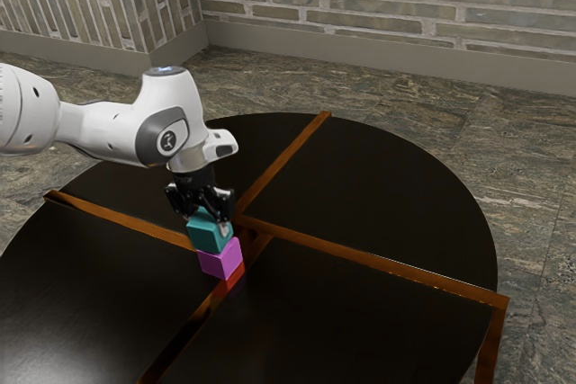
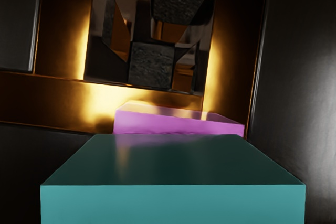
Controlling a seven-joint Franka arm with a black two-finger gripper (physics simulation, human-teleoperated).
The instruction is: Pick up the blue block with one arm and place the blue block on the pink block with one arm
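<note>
Now, in the exterior view, the white arm (image 1: pixel 90 128) comes in from the left of the frame and bends down over the round dark table (image 1: pixel 378 195). Its black gripper (image 1: pixel 208 215) points down, and its two fingers squeeze the top of the blue block (image 1: pixel 209 235) from both sides. The blue block, which looks blue-green, sits right on top of the pink block (image 1: pixel 221 260), a bit left of the frame's middle. The pink block stands where the wood strips (image 1: pixel 360 258) cross on the table. A small red patch (image 1: pixel 234 281) shows just under it; I cannot tell what it is. In the wrist view, the blue block (image 2: pixel 173 177) is big and close under the hand. The pink block (image 2: pixel 178 121) peeks out from under it and is turned a little against it. A shiny wood strip (image 2: pixel 52 98) glows beyond the pink block on the dark table (image 2: pixel 294 77).
</note>
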